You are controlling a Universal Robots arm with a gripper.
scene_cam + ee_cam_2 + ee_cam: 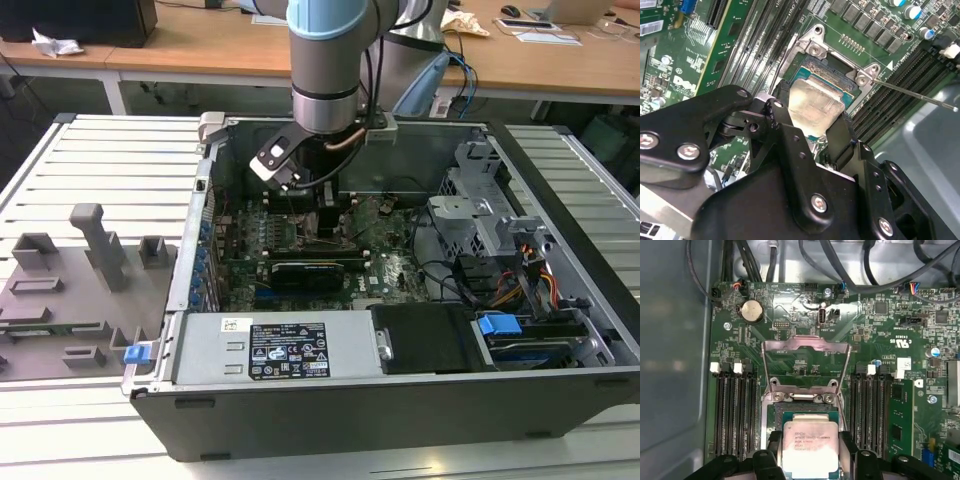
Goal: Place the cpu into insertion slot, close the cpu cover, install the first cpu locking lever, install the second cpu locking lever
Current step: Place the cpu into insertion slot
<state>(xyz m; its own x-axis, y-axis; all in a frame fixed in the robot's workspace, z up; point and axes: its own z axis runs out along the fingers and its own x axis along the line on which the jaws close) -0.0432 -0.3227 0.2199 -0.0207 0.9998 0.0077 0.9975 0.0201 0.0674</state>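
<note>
In the second wrist view the gripper (811, 111) grasps the light, stiff, probably fragile cpu (815, 102) by opposite edges over the insertion slot (830, 72).

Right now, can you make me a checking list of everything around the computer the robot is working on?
Surface: green circuit board inside an open computer case, on a slatted metal table.
Job's things: cpu held over the insertion slot; cpu cover swung open; one locking lever sticking out free.
Clutter: grey plastic holders on the table at the exterior view's left.
Claw: claw shut on the cpu's edges.
Cables: black cables past the board's edge; coloured wires by the drive bays.
Surroundings: wooden desks behind the table.
</note>
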